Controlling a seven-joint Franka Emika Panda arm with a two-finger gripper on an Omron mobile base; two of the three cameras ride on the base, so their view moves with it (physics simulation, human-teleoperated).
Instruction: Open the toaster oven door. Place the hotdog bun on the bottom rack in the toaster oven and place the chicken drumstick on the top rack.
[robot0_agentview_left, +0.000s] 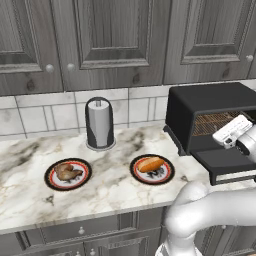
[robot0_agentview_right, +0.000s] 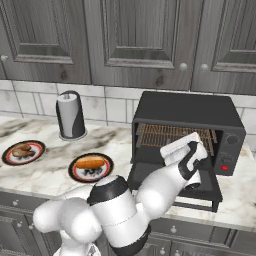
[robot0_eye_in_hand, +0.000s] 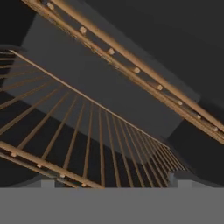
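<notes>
The black toaster oven (robot0_agentview_left: 210, 100) (robot0_agentview_right: 185, 112) stands on the counter at the right, its door (robot0_agentview_left: 227, 162) (robot0_agentview_right: 210, 192) folded down flat. My gripper (robot0_eye_in_hand: 114, 181) is open at the oven's mouth above the door, with nothing between its fingertips (robot0_eye_in_hand: 183, 179). Inside, the top rack (robot0_eye_in_hand: 131, 65) crosses overhead and the bottom rack (robot0_eye_in_hand: 87, 131) spreads just below and ahead. The orange-tan hotdog bun (robot0_agentview_left: 150, 164) (robot0_agentview_right: 90, 162) lies on a plate left of the oven. Farther left, the brown chicken drumstick (robot0_agentview_left: 67, 171) (robot0_agentview_right: 22, 150) rests on another plate.
A dark paper towel holder (robot0_agentview_left: 100, 122) (robot0_agentview_right: 70, 115) stands by the tiled wall behind the two plates. Grey wall cabinets (robot0_agentview_left: 115, 40) hang above the counter. The lowered door reaches out toward the counter's front edge (robot0_agentview_left: 75, 220).
</notes>
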